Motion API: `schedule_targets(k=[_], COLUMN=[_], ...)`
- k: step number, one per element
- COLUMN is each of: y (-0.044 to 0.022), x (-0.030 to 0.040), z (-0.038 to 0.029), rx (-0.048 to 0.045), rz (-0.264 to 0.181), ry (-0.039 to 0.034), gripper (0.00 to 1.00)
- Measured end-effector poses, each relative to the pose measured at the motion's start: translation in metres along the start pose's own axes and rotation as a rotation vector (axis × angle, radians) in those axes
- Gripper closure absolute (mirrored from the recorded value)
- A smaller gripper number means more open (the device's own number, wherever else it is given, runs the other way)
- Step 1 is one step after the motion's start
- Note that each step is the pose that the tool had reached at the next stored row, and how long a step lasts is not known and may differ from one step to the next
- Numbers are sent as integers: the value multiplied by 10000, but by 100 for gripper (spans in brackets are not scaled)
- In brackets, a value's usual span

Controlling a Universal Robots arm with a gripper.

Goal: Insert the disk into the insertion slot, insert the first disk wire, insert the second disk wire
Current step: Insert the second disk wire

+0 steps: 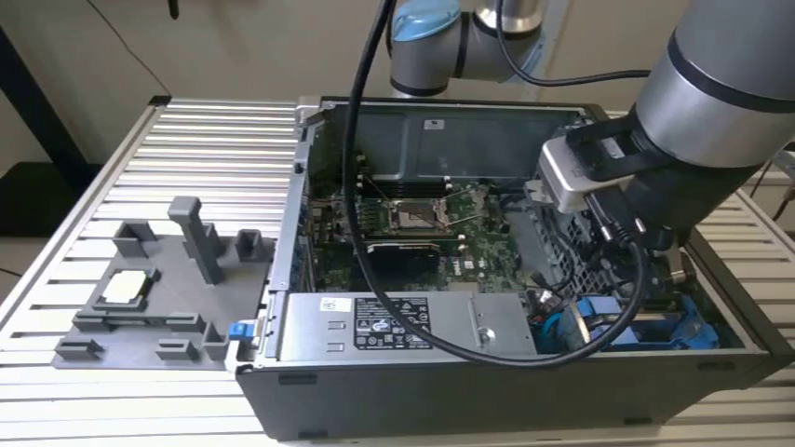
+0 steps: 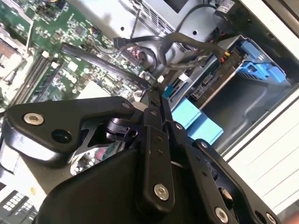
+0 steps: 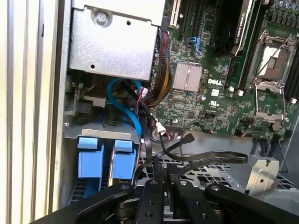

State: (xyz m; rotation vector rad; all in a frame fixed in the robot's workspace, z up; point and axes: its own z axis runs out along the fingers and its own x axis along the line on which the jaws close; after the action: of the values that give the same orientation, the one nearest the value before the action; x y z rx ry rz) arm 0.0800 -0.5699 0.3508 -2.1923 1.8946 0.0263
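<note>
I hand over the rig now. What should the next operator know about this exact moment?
Hand: inside the open case, close to the drive bays. It most likely holds something thin.
Disk: in its blue carrier, it appears to be pushed into the slot.
Wires: in the first wrist view, a black wire ends in a free connector above the hand and is not plugged in.
Done: disk insertion and one disk wire, as far as the views show.
Left: one disk wire; the other appears to be plugged into the disk.
</note>
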Motion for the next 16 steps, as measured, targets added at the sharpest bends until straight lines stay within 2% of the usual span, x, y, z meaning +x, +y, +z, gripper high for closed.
schedule_targets(k=[2, 7, 8, 10, 13, 14, 15, 16], y=[-3, -14, -15, -20, -41, -43, -43, -43], x=[2, 2, -4, -8, -30, -31, -32, -32], z=[0, 2, 3, -22, -139, -151, -153, -154], rx=[-44, -174, -184, -182, -179, -172, -150, -119], rz=[-28, -89, -97, -89, -85, -80, -64, -45], ry=[300, 1194, 1292, 1295, 1283, 1237, 1113, 940], gripper=[85, 85, 85, 85, 85, 83, 83, 77])
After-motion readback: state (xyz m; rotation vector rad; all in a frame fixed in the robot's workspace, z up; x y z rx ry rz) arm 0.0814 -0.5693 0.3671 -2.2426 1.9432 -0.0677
